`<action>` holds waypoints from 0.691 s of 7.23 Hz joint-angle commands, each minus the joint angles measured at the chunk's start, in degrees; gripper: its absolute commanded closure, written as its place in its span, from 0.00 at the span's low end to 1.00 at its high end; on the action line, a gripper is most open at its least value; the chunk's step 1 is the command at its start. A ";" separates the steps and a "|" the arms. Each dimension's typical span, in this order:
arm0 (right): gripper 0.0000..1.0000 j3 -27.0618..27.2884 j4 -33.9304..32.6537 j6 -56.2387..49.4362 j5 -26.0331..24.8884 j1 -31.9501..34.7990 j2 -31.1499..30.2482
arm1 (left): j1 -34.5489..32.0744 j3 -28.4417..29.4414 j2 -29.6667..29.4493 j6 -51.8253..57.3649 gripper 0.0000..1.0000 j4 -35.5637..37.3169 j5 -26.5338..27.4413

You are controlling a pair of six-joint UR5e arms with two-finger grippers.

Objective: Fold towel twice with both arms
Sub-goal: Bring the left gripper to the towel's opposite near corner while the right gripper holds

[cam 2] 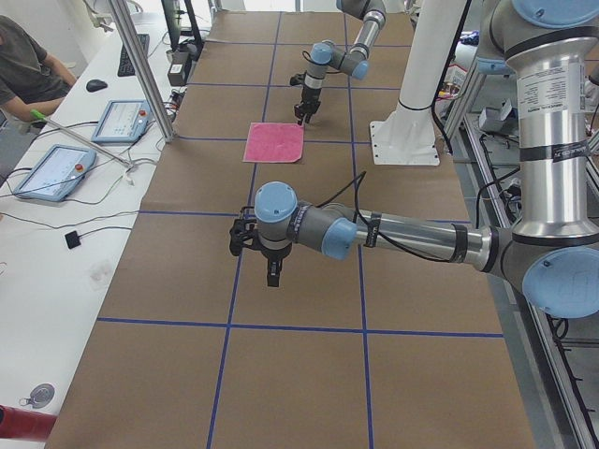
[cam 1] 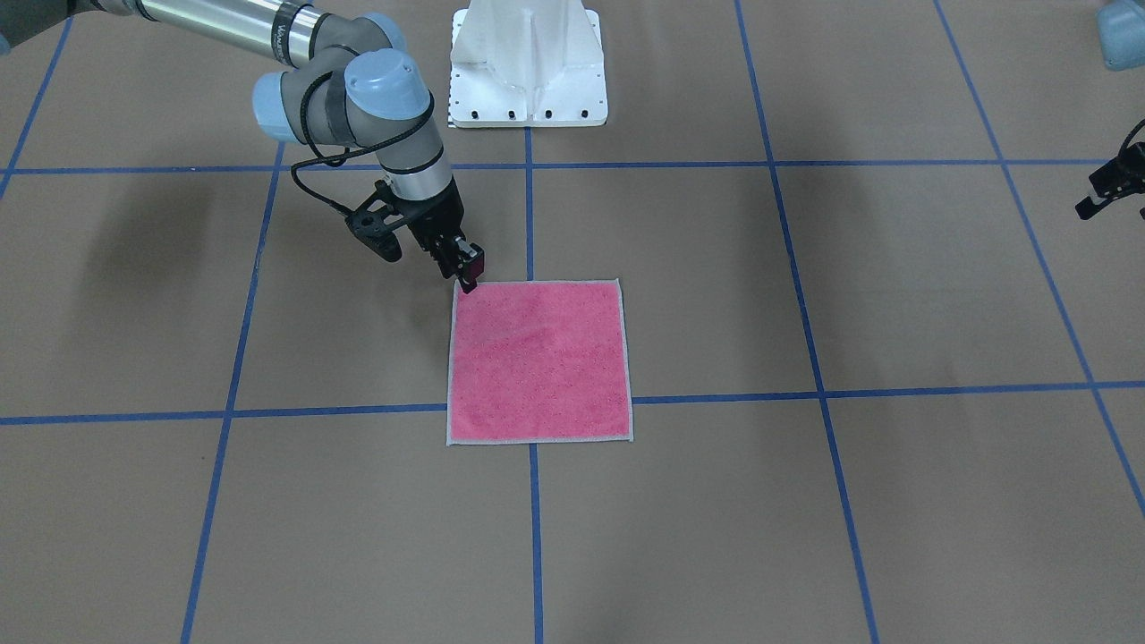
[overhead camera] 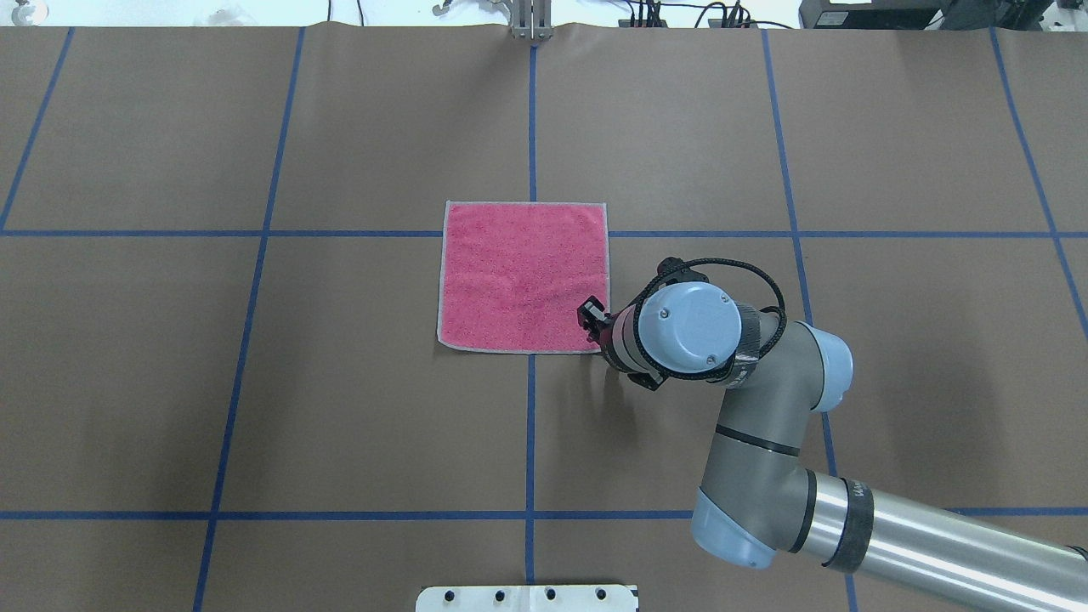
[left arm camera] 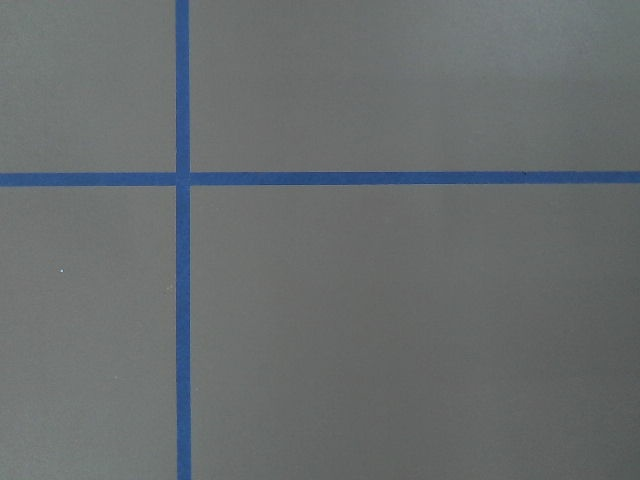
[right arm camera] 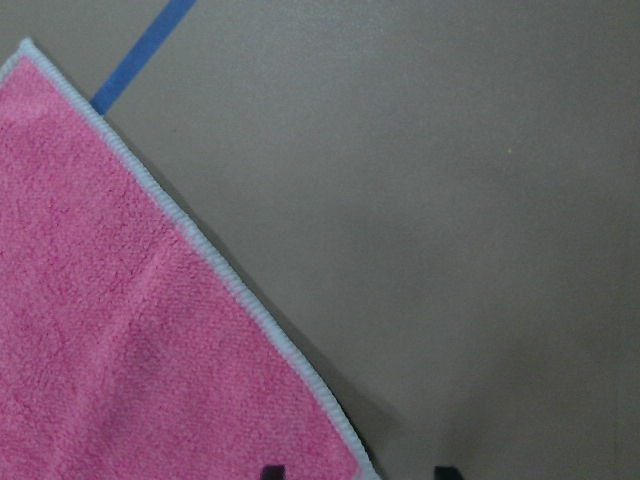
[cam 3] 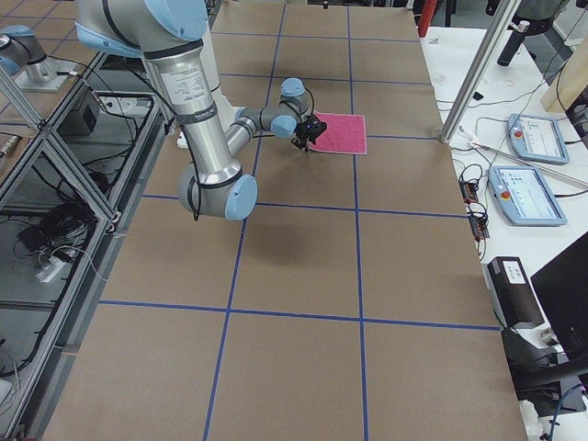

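Note:
The towel (cam 1: 539, 362) (overhead camera: 523, 276) lies flat and unfolded on the brown table, pink face up, with its pale stitched edge all around. My right gripper (cam 1: 465, 283) (overhead camera: 592, 318) is down at the towel corner nearest the robot on its right side. In the right wrist view the towel (right arm camera: 120, 330) fills the left, and that corner sits between the two dark fingertips (right arm camera: 272, 471) of the closing right gripper (right arm camera: 358, 472). My left gripper (cam 2: 272, 277) (cam 1: 1109, 192) hovers far off to the side over bare table. I cannot tell whether it is open or shut.
The white pedestal base (cam 1: 528, 63) (overhead camera: 527, 597) stands behind the towel on the robot's side. Blue tape lines (left arm camera: 183, 180) grid the table. Tablets (cam 2: 51, 173), a metal post (cam 2: 140, 75) and a seated person (cam 2: 23, 65) are along the far table edge.

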 commanded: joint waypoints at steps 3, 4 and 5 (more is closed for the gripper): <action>0.61 -0.05 -0.11 0.00 -0.62 0.00 0.26 | 0.00 -0.14 0.04 0.00 0.00 0.00 -0.44; 0.70 -0.05 -0.11 0.00 -0.63 0.00 0.27 | 0.00 -0.14 0.04 0.00 0.00 0.00 -0.52; 0.91 0.12 -0.11 0.00 -0.63 0.00 0.27 | 0.00 -0.14 0.04 -0.09 0.00 0.00 -0.52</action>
